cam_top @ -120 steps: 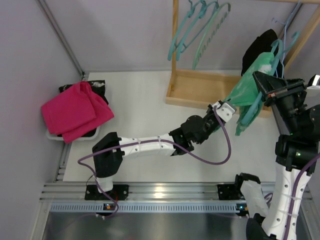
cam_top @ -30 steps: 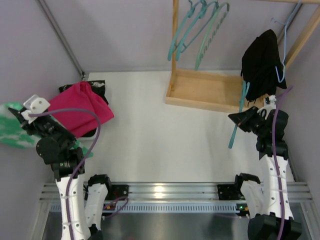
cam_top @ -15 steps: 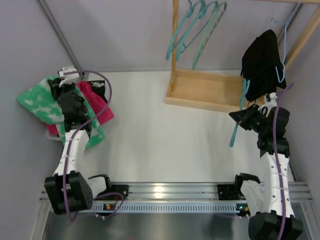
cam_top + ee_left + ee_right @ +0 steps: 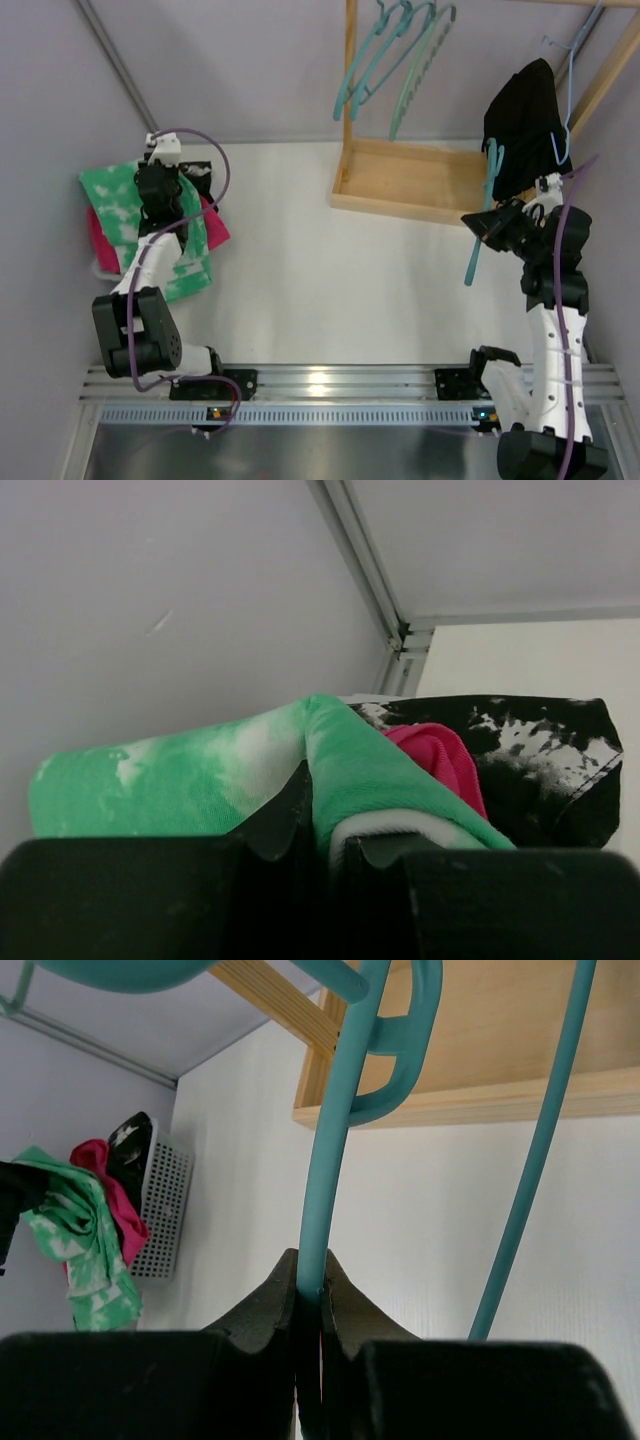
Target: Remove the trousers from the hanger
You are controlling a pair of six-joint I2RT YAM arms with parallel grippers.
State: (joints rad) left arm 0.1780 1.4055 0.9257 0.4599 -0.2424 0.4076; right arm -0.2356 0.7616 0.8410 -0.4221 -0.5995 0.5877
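Observation:
The mint-green trousers (image 4: 120, 195) with white blotches hang from my left gripper (image 4: 156, 186), which is shut on a fold of them above the basket at the far left. In the left wrist view the trousers (image 4: 190, 780) bulge out on both sides of that gripper (image 4: 325, 825). The teal hanger (image 4: 473, 255) is bare and held off the table at the right. My right gripper (image 4: 492, 224) is shut on it. The right wrist view shows the hanger's bar (image 4: 332, 1150) pinched in the right gripper (image 4: 310, 1282), with the trousers (image 4: 90, 1250) far off.
A magenta-pink cloth (image 4: 213, 226) and a black-and-white cloth (image 4: 540, 755) lie in a white perforated basket (image 4: 160, 1210) under the trousers. A wooden rack (image 4: 410, 185) at the back carries several teal hangers (image 4: 395, 60). A black garment (image 4: 520, 120) hangs on a pale-blue wire hanger (image 4: 567, 100).
My left arm has swung the trousers from beyond the table's left edge in over the basket and pink cloth. The right arm has moved down and still holds the hanger.

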